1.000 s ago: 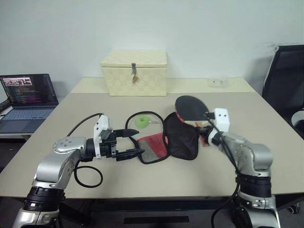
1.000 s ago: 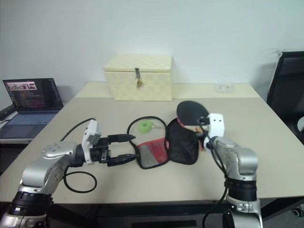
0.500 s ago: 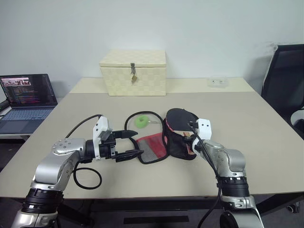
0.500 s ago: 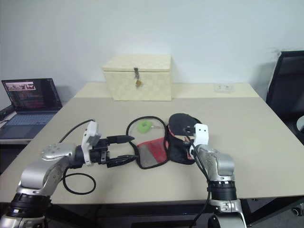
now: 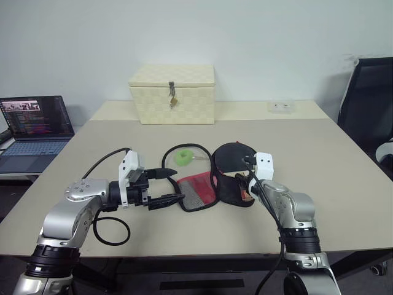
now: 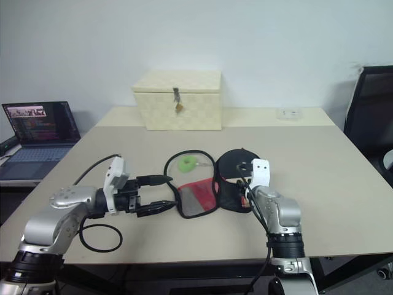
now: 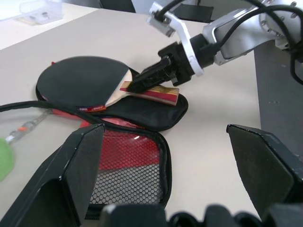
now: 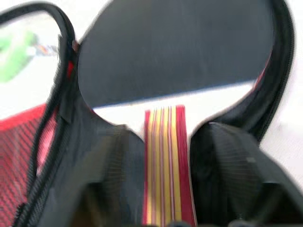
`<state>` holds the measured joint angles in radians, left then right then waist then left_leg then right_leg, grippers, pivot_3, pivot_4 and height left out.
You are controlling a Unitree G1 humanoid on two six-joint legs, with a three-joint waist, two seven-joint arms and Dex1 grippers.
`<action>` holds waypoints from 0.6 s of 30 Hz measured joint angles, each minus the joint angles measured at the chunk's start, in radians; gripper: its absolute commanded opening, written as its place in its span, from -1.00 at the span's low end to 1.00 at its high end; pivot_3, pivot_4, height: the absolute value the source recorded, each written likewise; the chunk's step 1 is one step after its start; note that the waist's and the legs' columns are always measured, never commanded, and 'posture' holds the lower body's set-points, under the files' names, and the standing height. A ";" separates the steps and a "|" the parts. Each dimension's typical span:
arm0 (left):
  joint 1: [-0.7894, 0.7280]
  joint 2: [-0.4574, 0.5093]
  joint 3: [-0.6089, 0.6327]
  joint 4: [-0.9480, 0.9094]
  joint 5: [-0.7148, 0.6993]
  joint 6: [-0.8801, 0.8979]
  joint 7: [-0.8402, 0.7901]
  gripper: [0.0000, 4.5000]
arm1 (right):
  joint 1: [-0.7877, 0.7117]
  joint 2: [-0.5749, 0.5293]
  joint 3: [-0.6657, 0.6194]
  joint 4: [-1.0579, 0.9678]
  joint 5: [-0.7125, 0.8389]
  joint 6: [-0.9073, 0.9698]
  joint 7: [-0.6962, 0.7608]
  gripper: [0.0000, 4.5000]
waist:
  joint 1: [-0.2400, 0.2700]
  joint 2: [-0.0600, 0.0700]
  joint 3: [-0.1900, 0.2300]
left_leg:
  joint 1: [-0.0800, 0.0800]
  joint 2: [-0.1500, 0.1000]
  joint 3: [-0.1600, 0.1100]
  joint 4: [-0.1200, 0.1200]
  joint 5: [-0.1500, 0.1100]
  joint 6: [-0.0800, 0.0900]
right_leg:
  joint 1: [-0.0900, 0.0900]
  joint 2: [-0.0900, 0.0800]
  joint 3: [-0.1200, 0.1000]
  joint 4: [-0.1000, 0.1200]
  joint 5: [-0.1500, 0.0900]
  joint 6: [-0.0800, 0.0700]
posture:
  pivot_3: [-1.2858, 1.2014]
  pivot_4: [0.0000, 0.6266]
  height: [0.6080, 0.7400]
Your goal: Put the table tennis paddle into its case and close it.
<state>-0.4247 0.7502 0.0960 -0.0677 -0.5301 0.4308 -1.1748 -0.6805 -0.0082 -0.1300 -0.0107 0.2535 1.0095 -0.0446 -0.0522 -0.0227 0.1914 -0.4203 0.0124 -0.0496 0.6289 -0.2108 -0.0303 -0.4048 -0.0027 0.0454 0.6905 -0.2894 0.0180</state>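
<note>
Paddle (image 7: 87,80): black round face up, striped wooden handle, lying on the black half of the case (image 5: 228,184), which is unzipped and spread flat on the desk (image 5: 344,178). Case's other half, red with black mesh (image 5: 195,192), lies beside it toward my left. Green round zipper tag (image 5: 183,157) inside the rim of the mesh half, at its back. My right pincer (image 7: 142,81): at the paddle handle, one finger on either side of it; I cannot tell whether they press it or stand clear. My left pincer (image 5: 172,186): spread wide, empty, level above the desk just beside the mesh half. Cream woven box (image 5: 172,93) with latch, well behind. Laptop (image 5: 34,126) off the desk, far left.
</note>
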 measured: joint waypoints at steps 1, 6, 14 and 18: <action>0.000 0.000 0.000 0.000 0.000 0.000 0.005 1.00 | 0.002 -0.012 0.009 -0.031 0.000 0.012 0.004 0.84 | 0.000 0.000 0.000 | 0.000 0.000 0.000 0.000 0.000 0.000 | 0.000 0.000 0.000 0.000 0.000 0.000 | 0.03 -0.52 1.00; 0.000 0.001 0.000 0.005 0.006 0.011 0.022 1.00 | 0.028 -0.120 0.058 -0.231 0.059 0.107 0.123 0.84 | 0.001 0.000 0.000 | 0.000 0.000 0.000 0.000 0.000 0.000 | 0.000 0.000 0.000 0.000 0.000 0.000 | 0.03 -0.52 1.00; -0.001 0.000 -0.009 0.113 0.067 -0.020 0.055 0.72 | 0.039 -0.381 0.033 -0.351 0.240 0.170 0.414 0.86 | 0.002 0.000 0.000 | 0.000 0.000 0.000 0.000 0.000 0.000 | 0.001 0.000 -0.001 0.000 0.000 0.000 | 0.03 -0.52 1.00; -0.025 0.000 -0.032 0.236 0.153 -0.086 0.077 0.06 | 0.063 -0.514 0.012 -0.376 0.292 0.169 0.539 0.86 | 0.005 0.000 0.000 | 0.000 0.000 0.001 0.000 0.000 0.000 | 0.001 0.000 -0.001 -0.001 0.000 0.000 | 0.03 -0.52 1.00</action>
<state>-0.4497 0.7497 0.0637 0.1687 -0.3769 0.3447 -1.0981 -0.6172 -0.5225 -0.1176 -0.3863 0.5459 1.1781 0.4945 -0.0473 -0.0230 0.1912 -0.4202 0.0123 -0.0486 0.6292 -0.2108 -0.0300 -0.4040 -0.0026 0.0439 0.6900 -0.2894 0.0180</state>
